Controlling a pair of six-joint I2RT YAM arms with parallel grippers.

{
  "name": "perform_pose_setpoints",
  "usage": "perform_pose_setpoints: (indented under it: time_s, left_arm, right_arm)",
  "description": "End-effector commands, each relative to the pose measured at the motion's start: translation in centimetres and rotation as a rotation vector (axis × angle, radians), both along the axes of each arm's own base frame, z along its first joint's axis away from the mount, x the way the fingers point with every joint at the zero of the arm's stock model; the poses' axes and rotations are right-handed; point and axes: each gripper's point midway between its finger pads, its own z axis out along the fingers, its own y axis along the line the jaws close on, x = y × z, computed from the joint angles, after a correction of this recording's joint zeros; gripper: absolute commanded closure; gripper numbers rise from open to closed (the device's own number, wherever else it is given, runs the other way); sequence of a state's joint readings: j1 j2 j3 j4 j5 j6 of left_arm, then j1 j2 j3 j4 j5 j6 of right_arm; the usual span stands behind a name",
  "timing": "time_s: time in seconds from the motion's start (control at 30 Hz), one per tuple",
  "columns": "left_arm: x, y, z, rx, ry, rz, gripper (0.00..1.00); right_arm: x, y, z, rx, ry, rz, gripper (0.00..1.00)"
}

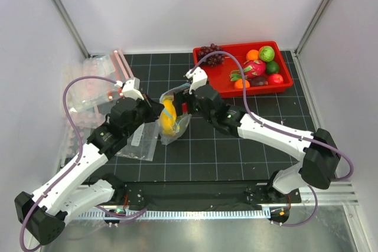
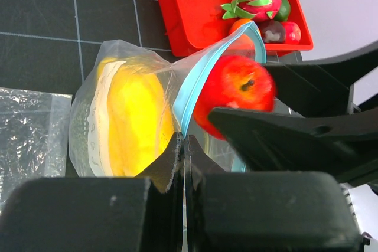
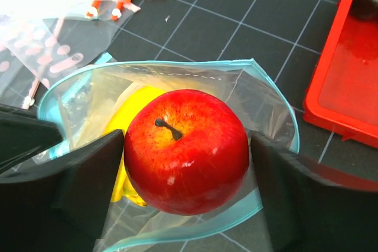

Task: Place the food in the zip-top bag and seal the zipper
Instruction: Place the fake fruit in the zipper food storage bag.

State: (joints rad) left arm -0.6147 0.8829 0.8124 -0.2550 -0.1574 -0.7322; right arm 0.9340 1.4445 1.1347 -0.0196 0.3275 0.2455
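Note:
The zip-top bag [image 1: 172, 123] stands in the middle of the mat, its mouth open. Its teal-blue zipper [image 2: 194, 81] curves round the opening, as the right wrist view [image 3: 177, 64] also shows. The yellow banana [image 2: 136, 116] lies inside it, and a dull green shape [image 2: 79, 131] shows behind it. My left gripper [image 2: 183, 140] is shut on the bag's rim by the zipper. My right gripper [image 3: 188, 153] is opening round the small red fruit [image 3: 186, 151] just over the bag's mouth. The fruit also shows in the left wrist view [image 2: 236, 90].
A red tray [image 1: 277, 88] at the back right holds a pink dragon fruit [image 1: 254, 68], dark grapes [image 1: 211, 54] and several other fruits. Clear bags with pink-red strips [image 1: 94, 81] lie at the left. Another flat clear bag [image 1: 139, 143] lies beside the zip-top bag.

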Motion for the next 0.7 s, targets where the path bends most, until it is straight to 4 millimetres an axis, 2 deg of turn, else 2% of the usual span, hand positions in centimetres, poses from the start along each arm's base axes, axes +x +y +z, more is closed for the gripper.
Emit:
perform_pose_setpoints:
  time_s: [0.0, 0.13, 0.27, 0.37, 0.4, 0.5, 0.6, 0.67]
  left_arm:
    - [0.2, 0.2, 0.8, -0.017, -0.032, 0.017, 1.0]
    - [0.2, 0.7, 0.8, -0.01, -0.037, 0.035, 1.0]
    - [0.2, 1.2, 0.6, 0.007, -0.029, 0.057, 1.0]
    - [0.2, 1.4, 0.5, 0.016, -0.025, 0.067, 1.0]
    - [0.3, 1.6, 0.6, 0.016, -0.029, 0.076, 1.0]
    - [0.2, 1.9, 0.8, 0.017, -0.035, 0.088, 1.0]
    - [0.2, 2.3, 0.9, 0.02, -0.041, 0.102, 1.0]
    - [0.2, 2.4, 0.9, 0.022, -0.042, 0.109, 1.0]
  right_arm:
    - [0.5, 0.8, 2.3, 0.033, -0.029, -0.003, 0.01]
    - [0.4, 0.1, 2.9, 0.043, -0.043, -0.027, 0.0]
    - [0.2, -1.7, 3.8, 0.059, -0.059, -0.087, 0.0]
    - [0.1, -3.6, 3.7, 0.039, -0.018, -0.175, 0.06]
    - [0.1, -4.8, 3.5, 0.019, -0.01, -0.218, 0.1]
    - [-0.4, -6.8, 4.1, 0.026, -0.011, -0.286, 0.19]
    - [-0.8, -7.3, 4.0, 0.026, 0.007, -0.296, 0.22]
    - [-0.8, -6.9, 3.7, 0.017, 0.023, -0.282, 0.24]
